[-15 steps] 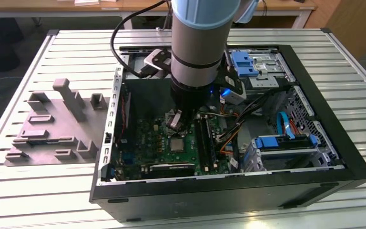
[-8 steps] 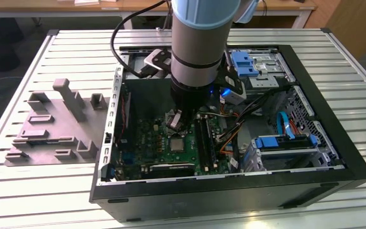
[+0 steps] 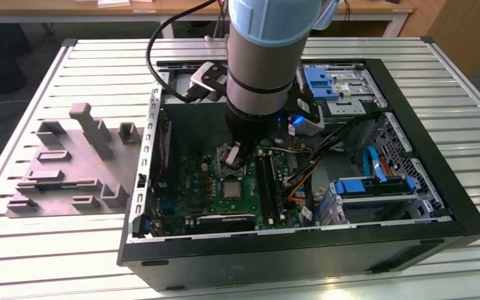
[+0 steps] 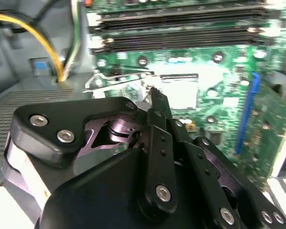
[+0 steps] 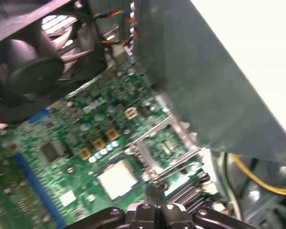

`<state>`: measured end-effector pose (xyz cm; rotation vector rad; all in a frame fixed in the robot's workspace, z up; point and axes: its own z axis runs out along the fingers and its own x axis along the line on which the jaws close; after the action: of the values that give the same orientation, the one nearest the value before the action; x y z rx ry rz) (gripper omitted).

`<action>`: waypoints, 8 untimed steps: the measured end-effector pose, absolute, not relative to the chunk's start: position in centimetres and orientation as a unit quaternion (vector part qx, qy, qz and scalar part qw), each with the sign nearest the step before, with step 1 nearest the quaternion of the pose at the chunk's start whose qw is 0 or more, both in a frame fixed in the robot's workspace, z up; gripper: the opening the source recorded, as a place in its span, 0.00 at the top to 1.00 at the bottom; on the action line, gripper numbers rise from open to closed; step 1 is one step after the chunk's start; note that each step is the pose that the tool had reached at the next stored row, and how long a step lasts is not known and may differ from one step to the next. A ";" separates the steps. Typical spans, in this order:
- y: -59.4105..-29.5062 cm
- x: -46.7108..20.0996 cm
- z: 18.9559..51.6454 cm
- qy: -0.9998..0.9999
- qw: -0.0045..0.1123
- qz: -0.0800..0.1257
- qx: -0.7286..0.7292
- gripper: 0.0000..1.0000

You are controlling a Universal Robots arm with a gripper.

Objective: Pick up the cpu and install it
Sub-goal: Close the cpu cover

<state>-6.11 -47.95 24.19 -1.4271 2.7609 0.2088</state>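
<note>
We see the gripper (image 3: 233, 155) lowered inside the open computer case (image 3: 440, 187), just above the green motherboard (image 3: 223, 194)

In both wrist views the cpu (image 5: 117, 178) lies flat in its socket on the motherboard, its pale silver top (image 4: 183, 93) facing up, with the hinged socket frame (image 5: 164, 143) swung open beside it. The black fingers (image 4: 158, 102) come together to a narrow tip close above the chip's edge and we see nothing pinched between them. In the exterior view the grey moulded fixture (image 3: 65, 169) sits on the slatted table (image 3: 23, 244) to the exterior view's left of the case
</note>
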 end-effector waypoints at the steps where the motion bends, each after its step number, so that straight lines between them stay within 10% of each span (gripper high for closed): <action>1: -47.9 -5.9 24.2 0.886 0.016 0.073 -0.458 0.89; 8: -47.9 -5.2 23.9 0.872 0.014 0.074 -0.484 0.89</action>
<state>-5.23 -47.92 23.91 -1.5067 2.7139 0.2298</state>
